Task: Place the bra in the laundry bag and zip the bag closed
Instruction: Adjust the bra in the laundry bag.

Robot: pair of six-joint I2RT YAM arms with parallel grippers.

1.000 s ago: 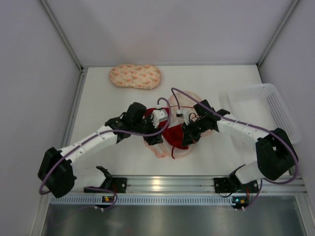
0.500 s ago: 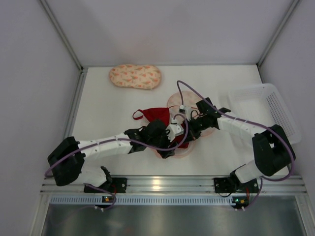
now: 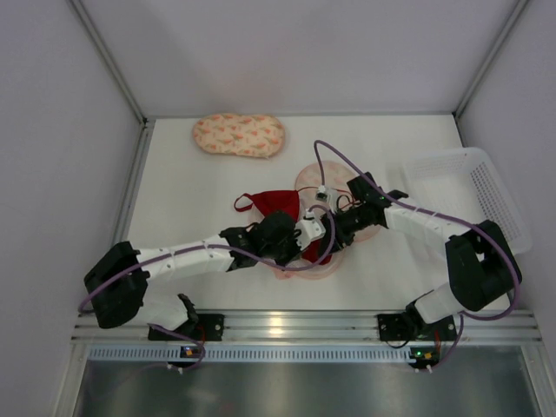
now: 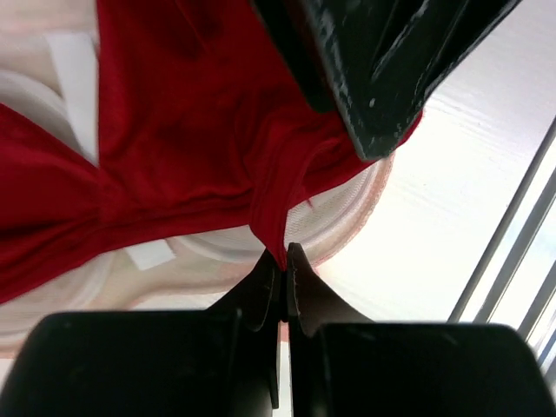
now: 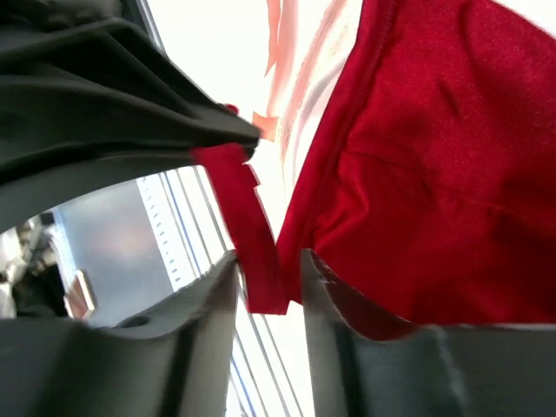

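The laundry bag (image 3: 311, 180) lies open near the middle of the tabletop (image 3: 191, 200), paler lining up. The bra (image 3: 276, 204) rests partly on it, one cup and a thin strap trailing off toward 9 o'clock. The left gripper (image 4: 284, 254) is pressed together on a fold of the red fabric. The right gripper (image 5: 269, 256), just beside it at 3 o'clock, is letting go of a red band of the bra. A second patterned pouch (image 3: 239, 135) lies at 11 o'clock, and a white mesh basket (image 3: 486, 195) at 3 o'clock.
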